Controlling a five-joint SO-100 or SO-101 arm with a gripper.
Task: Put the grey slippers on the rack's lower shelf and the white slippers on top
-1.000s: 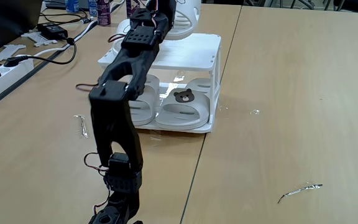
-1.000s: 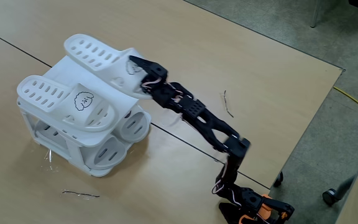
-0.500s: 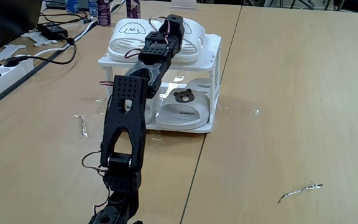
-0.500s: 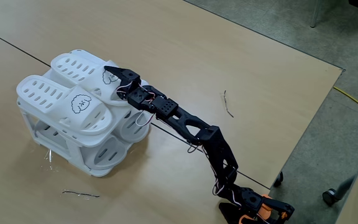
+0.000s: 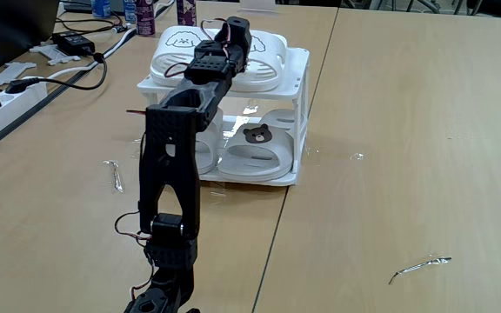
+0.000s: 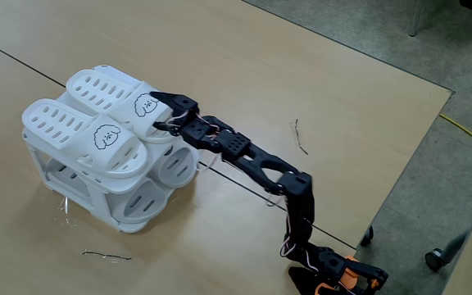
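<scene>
Gripper: we see the gripper (image 6: 164, 113) at the toe end of one of the white slippers (image 6: 120, 92) on top of the rack (image 6: 72, 192); in a fixed view one dark finger (image 6: 174, 101) lies over the slipper's edge and the other sits lower. We see that the jaws do not grip the slipper but stand parted around it.

Arm: we see the black arm (image 5: 172, 165) reach from its base at the table's near edge, up and over to the rack top; in a fixed view it crosses in front of the rack's left half.

White slippers: we see both lying side by side on the solid top (image 5: 298, 65), dog faces up; the second one (image 6: 80, 135) touches the first along its side.

Grey slippers: we see them (image 5: 263, 148) on the lower shelf (image 5: 259, 176), toes facing outward; the bear badge shows on the right-hand one in a fixed view, the left-hand one partly hidden behind the arm.

Table: we see a light wooden table (image 5: 407, 130) with a seam beside the rack.

Clutter: we see a power strip (image 5: 7, 96) and cables at the far left.
</scene>
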